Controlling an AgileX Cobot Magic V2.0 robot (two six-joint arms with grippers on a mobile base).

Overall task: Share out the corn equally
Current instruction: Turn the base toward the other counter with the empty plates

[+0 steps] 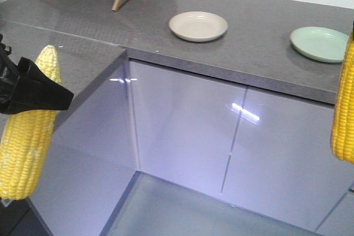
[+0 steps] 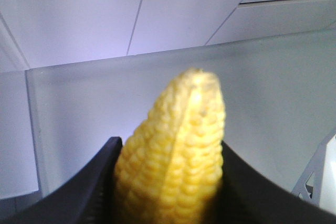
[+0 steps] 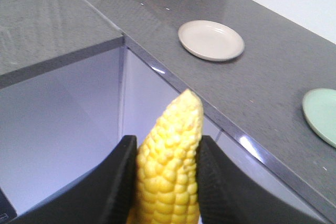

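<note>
corn [image 1: 27,136] yellow | beige plate [image 1: 198,26] | mint plate [image 1: 319,43] | counter [image 1: 249,53] speckled grey

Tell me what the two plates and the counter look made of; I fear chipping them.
Cream plate and green plate: smooth, evenly coloured, soft sheen, likely glazed ceramic, possibly melamine. Counter: grey, finely speckled, faintly glossy, stone or a stone-look composite.

Left cob [image 1: 27,136]: husked, bright yellow, held aloft near upright, tapered tip up. Right cob [image 1: 344,103]: same yellow, upright, cut by frame edge.
</note>
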